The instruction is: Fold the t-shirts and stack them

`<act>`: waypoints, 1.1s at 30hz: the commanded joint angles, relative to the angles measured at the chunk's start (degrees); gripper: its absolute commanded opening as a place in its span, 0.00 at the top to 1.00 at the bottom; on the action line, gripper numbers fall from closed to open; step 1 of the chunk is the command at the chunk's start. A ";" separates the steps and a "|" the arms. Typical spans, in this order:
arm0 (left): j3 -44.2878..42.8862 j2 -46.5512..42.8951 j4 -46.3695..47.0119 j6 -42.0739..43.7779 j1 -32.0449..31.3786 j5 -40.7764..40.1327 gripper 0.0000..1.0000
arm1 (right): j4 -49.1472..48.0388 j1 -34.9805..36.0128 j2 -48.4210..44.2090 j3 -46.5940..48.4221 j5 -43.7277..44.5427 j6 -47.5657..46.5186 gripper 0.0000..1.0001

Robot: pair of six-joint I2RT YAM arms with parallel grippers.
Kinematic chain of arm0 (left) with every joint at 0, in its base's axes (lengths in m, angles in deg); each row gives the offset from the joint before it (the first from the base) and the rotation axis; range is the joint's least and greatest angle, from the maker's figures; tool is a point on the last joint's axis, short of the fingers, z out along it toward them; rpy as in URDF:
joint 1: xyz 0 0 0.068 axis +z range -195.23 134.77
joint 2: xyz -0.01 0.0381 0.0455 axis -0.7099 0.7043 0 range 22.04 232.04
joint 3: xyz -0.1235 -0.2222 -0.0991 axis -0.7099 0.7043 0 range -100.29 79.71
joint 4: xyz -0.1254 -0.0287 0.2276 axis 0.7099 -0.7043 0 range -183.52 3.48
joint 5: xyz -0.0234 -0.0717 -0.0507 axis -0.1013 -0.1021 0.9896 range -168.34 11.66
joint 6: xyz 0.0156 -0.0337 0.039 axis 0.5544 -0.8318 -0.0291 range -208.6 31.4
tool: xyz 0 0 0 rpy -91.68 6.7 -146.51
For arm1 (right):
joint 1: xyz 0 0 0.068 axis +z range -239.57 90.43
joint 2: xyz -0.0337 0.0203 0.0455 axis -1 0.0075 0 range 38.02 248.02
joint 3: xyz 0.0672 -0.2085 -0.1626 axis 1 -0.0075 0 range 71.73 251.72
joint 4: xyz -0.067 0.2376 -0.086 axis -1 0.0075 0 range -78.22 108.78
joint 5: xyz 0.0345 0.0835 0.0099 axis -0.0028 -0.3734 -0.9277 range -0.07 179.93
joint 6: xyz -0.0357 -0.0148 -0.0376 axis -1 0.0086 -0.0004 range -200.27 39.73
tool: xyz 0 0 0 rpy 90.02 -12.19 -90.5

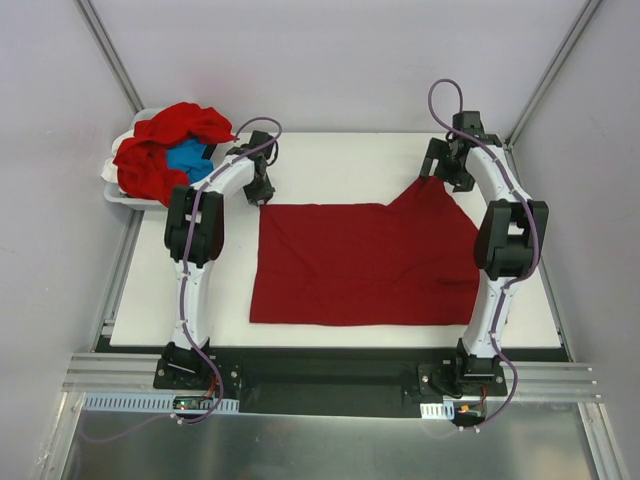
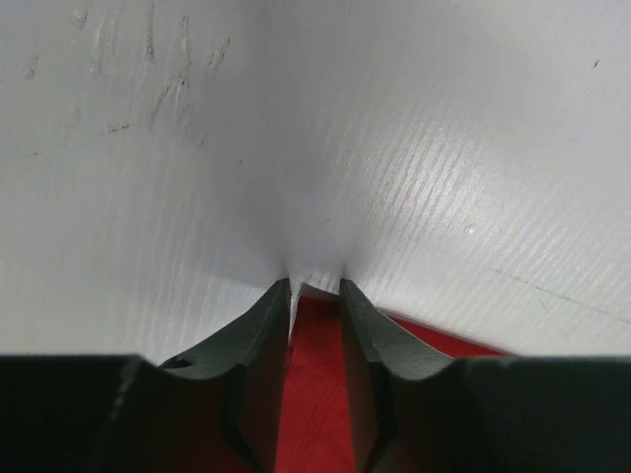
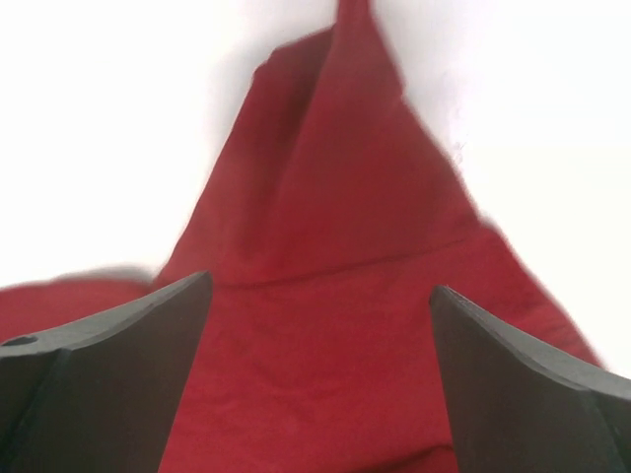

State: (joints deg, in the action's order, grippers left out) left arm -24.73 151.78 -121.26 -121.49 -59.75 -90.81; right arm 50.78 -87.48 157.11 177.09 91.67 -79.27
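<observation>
In the left wrist view the bare white table is filling most of the scene, so only a strip of the spread t-shirt (image 2: 315, 414) is showing between and beside the left gripper's fingers (image 2: 258, 365). The right wrist view is coming through blurred, and the shirt's edges there are hard to trace. In the top view both grippers are looking small and dark, and their jaws are not readable.

The left gripper (image 1: 262, 192) is sitting at the far left corner of the spread t-shirt (image 1: 365, 265). Its jaws are standing narrow, with red cloth filling the slot between them. The right gripper (image 1: 440, 172) is hovering at the far right corner, where a sleeve is pointing outward. Seen from its wrist, the right gripper (image 3: 320, 283) is holding its jaws wide apart over the red cloth (image 3: 325, 325), gripping nothing.

The spread t-shirt is lying flat on the white table (image 1: 330, 160) between the arms. The other t-shirts (image 1: 160, 150) are lying heaped in a white bin (image 1: 112, 185) at the far left, the blue one (image 1: 188, 158) peeking out among them.
</observation>
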 commanded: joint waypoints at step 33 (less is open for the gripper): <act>-1.20 0.70 -1.56 1.51 0.37 1.57 1.00 | 0.28 -1.91 18.12 22.52 2.21 1.21 0.28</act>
State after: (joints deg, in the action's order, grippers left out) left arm -26.77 153.02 -121.43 -121.07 -59.75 -90.70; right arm 49.82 -89.45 177.02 198.11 94.78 -78.60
